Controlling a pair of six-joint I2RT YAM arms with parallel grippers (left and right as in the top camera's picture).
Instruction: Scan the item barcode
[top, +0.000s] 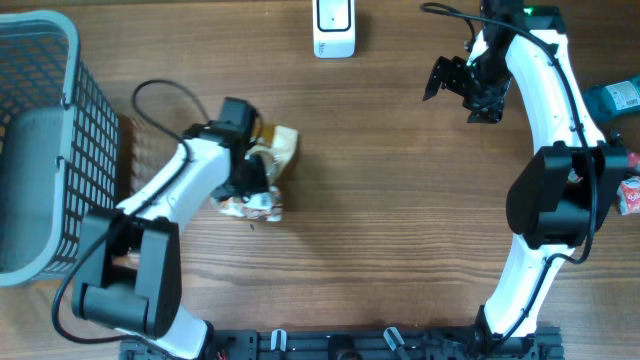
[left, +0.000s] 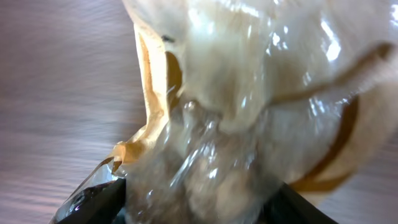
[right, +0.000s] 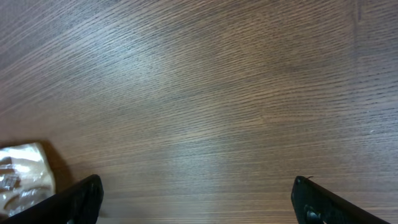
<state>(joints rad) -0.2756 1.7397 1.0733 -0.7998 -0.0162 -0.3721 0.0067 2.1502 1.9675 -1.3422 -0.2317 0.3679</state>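
The item (top: 278, 148) is a crinkly clear-plastic packet with beige and tan contents, lying on the wooden table left of centre. My left gripper (top: 254, 176) is down over it. In the left wrist view the packet (left: 261, 81) fills the frame and is pressed between the two dark fingers (left: 93, 205), touching both. No barcode shows on it. A white scanner (top: 334, 28) stands at the far edge, top centre. My right gripper (top: 462, 88) hovers open over bare wood at the upper right, and its wrist view catches the packet (right: 22, 177) at the far left.
A grey mesh basket (top: 40, 150) stands at the left edge, close behind the left arm. A teal pack (top: 612, 98) and a red-and-white item (top: 630, 195) lie at the right edge beside the right arm. Bare wood separates the two arms.
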